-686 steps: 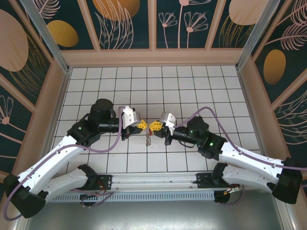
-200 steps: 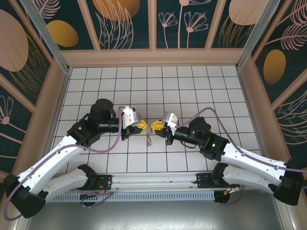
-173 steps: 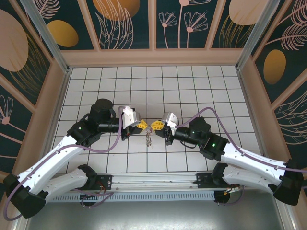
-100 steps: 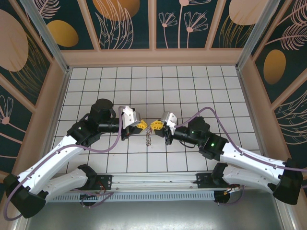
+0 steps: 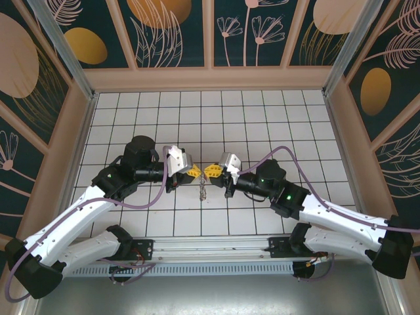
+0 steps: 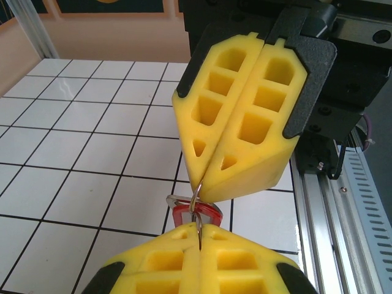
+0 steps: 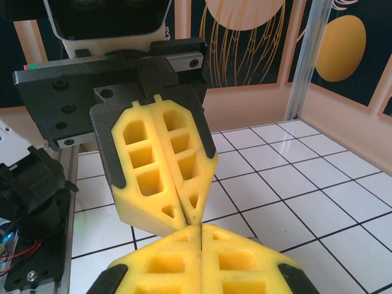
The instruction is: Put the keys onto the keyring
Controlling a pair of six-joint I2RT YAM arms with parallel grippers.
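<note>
My left gripper (image 5: 195, 171) and right gripper (image 5: 211, 171) meet tip to tip above the middle of the tiled floor, both shut. In the left wrist view a thin wire of the keyring (image 6: 196, 204) runs from the seam of the right gripper (image 6: 199, 195) into the seam of my left gripper (image 6: 200, 228). Just behind that wire sits the key (image 6: 195, 214), silvery with a red tag; I cannot tell whether it is threaded on the wire. From above, small keys (image 5: 203, 191) hang below the two tips. In the right wrist view the left gripper (image 7: 192, 219) touches the right gripper (image 7: 201, 228).
The white tiled floor (image 5: 262, 118) is ringed by tan walls (image 5: 210, 79). A metal rail (image 5: 210, 248) with the arm bases runs along the near edge. Both arms reach inward from the near corners.
The right gripper has edged slightly left, closer to the left gripper. Both stay shut, and the hanging keys stay in place.
</note>
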